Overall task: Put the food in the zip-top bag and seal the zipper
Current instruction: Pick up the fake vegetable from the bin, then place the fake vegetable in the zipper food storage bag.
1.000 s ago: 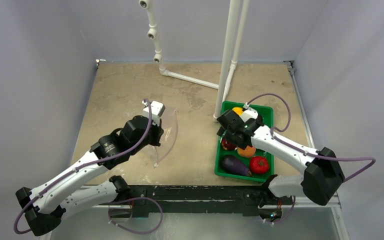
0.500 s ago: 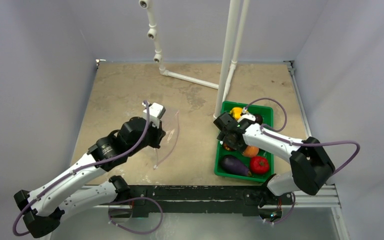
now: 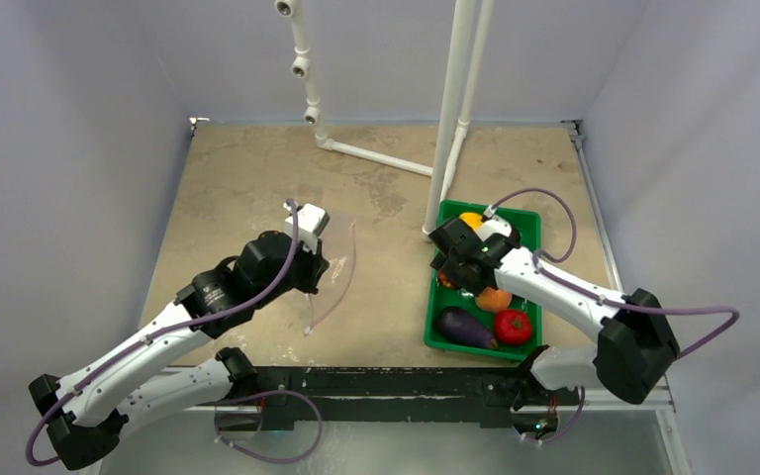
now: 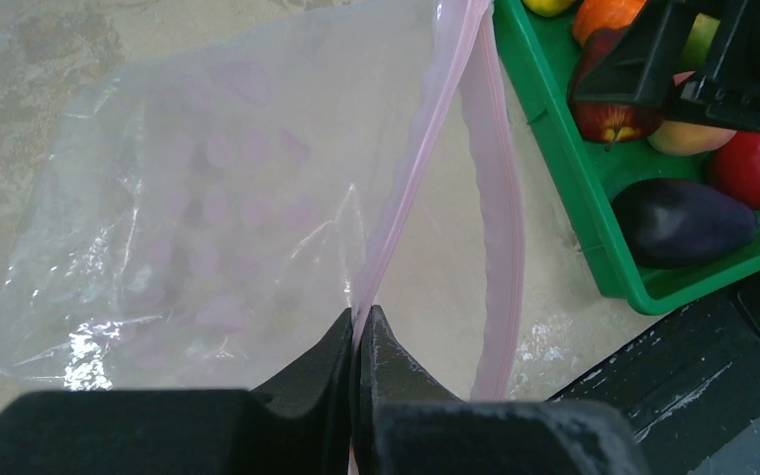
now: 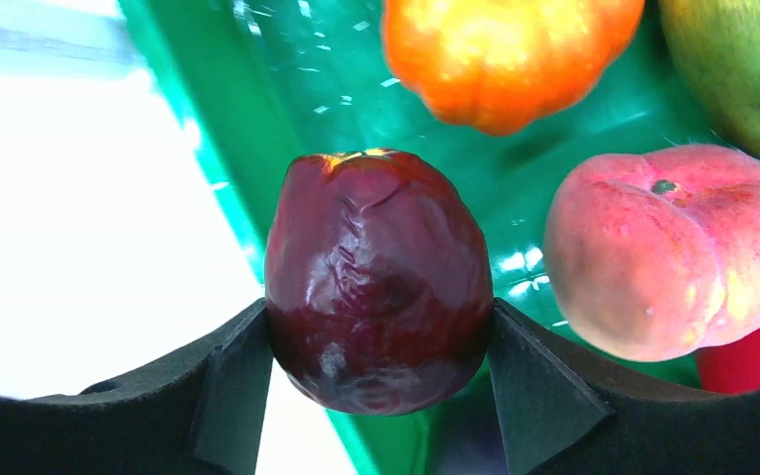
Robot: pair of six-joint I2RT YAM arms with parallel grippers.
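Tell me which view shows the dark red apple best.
The right wrist view: the dark red apple fills the centre, sharp, between the jaws of the right gripper. The left wrist view shows only part of it behind that gripper. The top external view barely shows it.

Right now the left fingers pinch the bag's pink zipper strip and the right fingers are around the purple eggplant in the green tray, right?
Not the eggplant: the right wrist view shows the right fingers around a dark red fruit in the green tray. The left fingers do pinch the zipper strip.
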